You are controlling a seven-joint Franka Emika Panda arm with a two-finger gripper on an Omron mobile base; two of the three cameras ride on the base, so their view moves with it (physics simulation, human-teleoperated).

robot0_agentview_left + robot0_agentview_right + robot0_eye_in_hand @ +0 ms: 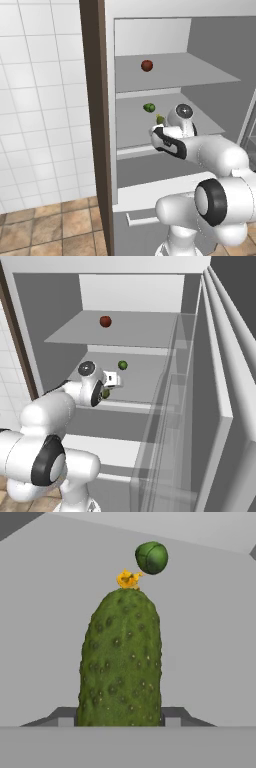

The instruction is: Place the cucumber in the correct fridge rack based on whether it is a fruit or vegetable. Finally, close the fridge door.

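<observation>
— Where's the arm got to?

— Reaching into the open fridge, with the gripper [161,121] over the front part of the fridge rack [135,127], near its front edge. The cucumber [120,662] sticks out past the fingertips [172,716] toward the back wall.

— Is it gripped?

— Yes, the jaws are pinching it by its near end, one dark tip on each side, closed to its width. From the base it's just a small yellow-green bit [105,393] beyond the hand.

— Any room around it?

— Plenty. The round green item [149,107] sits farther back on the same rack, well apart from the cucumber's tip. The rest of the board is bare out to its right edge. The red ball [146,65] is on the shelf above.

— And the fridge door?

— The fridge door [220,381] stands swung wide on the right, its clear bins [172,406] facing in.
</observation>
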